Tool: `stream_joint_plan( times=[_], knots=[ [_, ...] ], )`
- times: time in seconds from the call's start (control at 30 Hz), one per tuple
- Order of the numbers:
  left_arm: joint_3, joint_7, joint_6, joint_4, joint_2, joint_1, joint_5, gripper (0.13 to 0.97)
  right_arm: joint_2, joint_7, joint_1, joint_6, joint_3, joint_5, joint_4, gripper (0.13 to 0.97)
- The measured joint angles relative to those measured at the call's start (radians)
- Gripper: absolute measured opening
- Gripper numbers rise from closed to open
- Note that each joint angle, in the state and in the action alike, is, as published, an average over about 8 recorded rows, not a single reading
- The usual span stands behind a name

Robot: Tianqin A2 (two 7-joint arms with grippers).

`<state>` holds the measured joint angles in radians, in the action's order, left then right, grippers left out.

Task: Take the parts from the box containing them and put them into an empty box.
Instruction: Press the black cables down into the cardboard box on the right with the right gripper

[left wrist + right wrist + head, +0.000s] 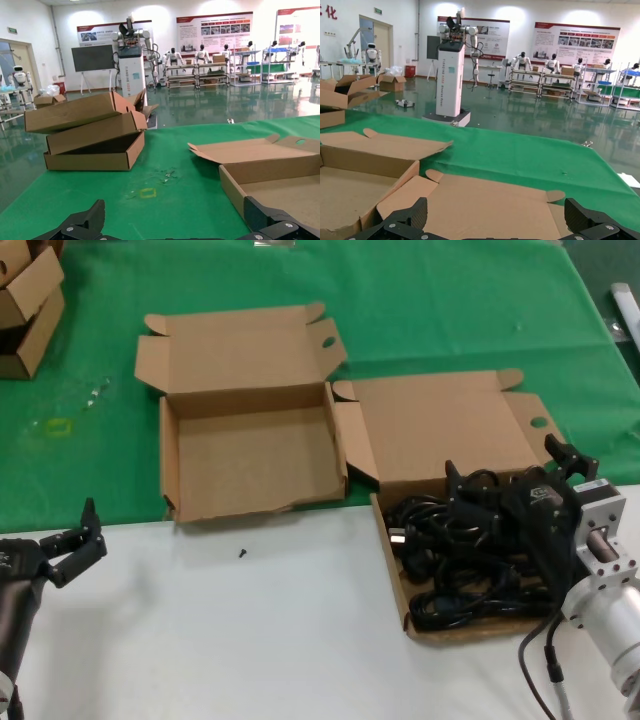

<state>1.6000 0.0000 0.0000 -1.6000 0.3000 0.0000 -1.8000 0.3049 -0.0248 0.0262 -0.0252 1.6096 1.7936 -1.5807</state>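
The box containing the parts sits at the right, lid open. It is full of tangled black cables and plugs. The empty box, with a sagging front wall, lies to its left on the green cloth. My right gripper hovers open over the cables, holding nothing. In the right wrist view that gripper faces the parts box's lid, with the empty box beside it. My left gripper rests open over the white table at the near left. Its own view shows the gripper and the empty box.
A pile of spare cardboard boxes stands at the far left corner, also in the left wrist view as stacked boxes. A small black screw lies on the white table. A yellow mark shows on the green cloth.
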Motion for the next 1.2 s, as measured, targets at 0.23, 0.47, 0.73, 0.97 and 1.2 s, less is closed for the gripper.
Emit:
stream_joint_plan(
  times=[0.23, 0.47, 0.73, 0.97, 1.2],
  knots=[
    [0.0, 0.0, 0.0, 0.0, 0.0, 0.0, 0.0, 0.966, 0.0, 0.0, 0.0, 0.0, 0.0, 0.0, 0.0, 0.966],
    [0.0, 0.0, 0.0, 0.0, 0.0, 0.0, 0.0, 0.966, 0.0, 0.0, 0.0, 0.0, 0.0, 0.0, 0.0, 0.966],
    [0.0, 0.0, 0.0, 0.0, 0.0, 0.0, 0.0, 0.955, 0.0, 0.0, 0.0, 0.0, 0.0, 0.0, 0.0, 0.966],
    [0.0, 0.0, 0.0, 0.0, 0.0, 0.0, 0.0, 0.923, 0.01, 0.004, 0.001, 0.008, 0.013, 0.004, -0.003, 0.966],
    [0.0, 0.0, 0.0, 0.0, 0.0, 0.0, 0.0, 0.866, 0.05, 0.008, 0.002, 0.022, 0.051, 0.006, -0.016, 0.966]
  ],
)
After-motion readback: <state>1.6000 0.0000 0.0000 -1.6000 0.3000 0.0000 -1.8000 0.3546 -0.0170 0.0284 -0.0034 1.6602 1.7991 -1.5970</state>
